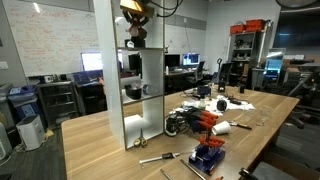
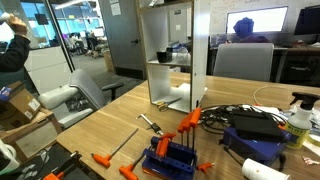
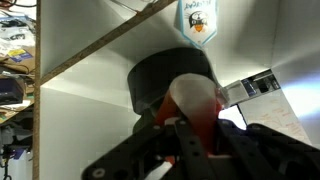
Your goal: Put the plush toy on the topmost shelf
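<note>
Wrist view: the gripper [image 3: 195, 128] has its fingers [image 3: 245, 140] pinching the plush toy [image 3: 195, 100]. The toy sits between them and bulges forward past the tips. It is roundish, so there is no long axis to align. A dark round object [image 3: 165, 80] lies just beyond the toy, against a white surface, and a white board edge [image 3: 100, 45] runs diagonally above. Whether that board is the topmost shelf cannot be told from this view.

In an exterior view the shelving unit [image 1: 108, 80] stands on the bench [image 1: 100, 150]. Dark hardware with an orange patch shows high in the unit, at the frame's upper border and well clear of the bench. In an exterior view the topmost shelf [image 2: 168, 7] lies at the frame's upper limit, and no gripper can be made out there.

Judgement: the toy is in hand and already high. Release depends on the toy being over the top board, not beneath it, and that is unconfirmed.
</note>
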You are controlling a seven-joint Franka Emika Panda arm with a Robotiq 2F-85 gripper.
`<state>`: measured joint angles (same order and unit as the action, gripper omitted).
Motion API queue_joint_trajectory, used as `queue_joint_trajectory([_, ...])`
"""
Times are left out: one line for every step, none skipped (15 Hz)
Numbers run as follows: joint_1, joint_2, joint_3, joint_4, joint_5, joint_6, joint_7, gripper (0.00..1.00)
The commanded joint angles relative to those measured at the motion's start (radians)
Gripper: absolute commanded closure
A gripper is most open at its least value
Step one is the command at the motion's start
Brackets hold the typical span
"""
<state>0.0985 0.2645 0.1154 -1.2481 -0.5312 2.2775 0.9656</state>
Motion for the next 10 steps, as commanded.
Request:
queue_joint_trajectory([0.034,0.143,-0.068,0.219,0.070,-0.047,-0.100,0.88])
queue_joint_trajectory([0.037,0.165,-0.082,0.251,0.088,-0.056,-0.118,0.88])
queue_joint_trajectory([0.038,0.185,-0.096,0.283,0.105,-0.067,-0.136,0.88])
queue_joint_trajectory([0.040,0.204,-0.110,0.316,0.119,-0.076,-0.151,0.88])
queue_joint_trajectory([0.006,0.216,-0.073,0.338,0.103,-0.089,-0.152,0.88])
queue_joint_trajectory([0.006,0.229,-0.078,0.362,0.103,-0.100,-0.160,0.88])
queue_joint_trajectory([0.004,0.239,-0.078,0.384,0.101,-0.114,-0.166,0.88])
queue_joint_trajectory([0.002,0.249,-0.078,0.405,0.099,-0.124,-0.169,0.88])
queue_joint_trajectory([0.000,0.259,-0.077,0.425,0.100,-0.135,-0.174,0.88])
queue_joint_trajectory([0.001,0.270,-0.076,0.443,0.098,-0.147,-0.177,0.88])
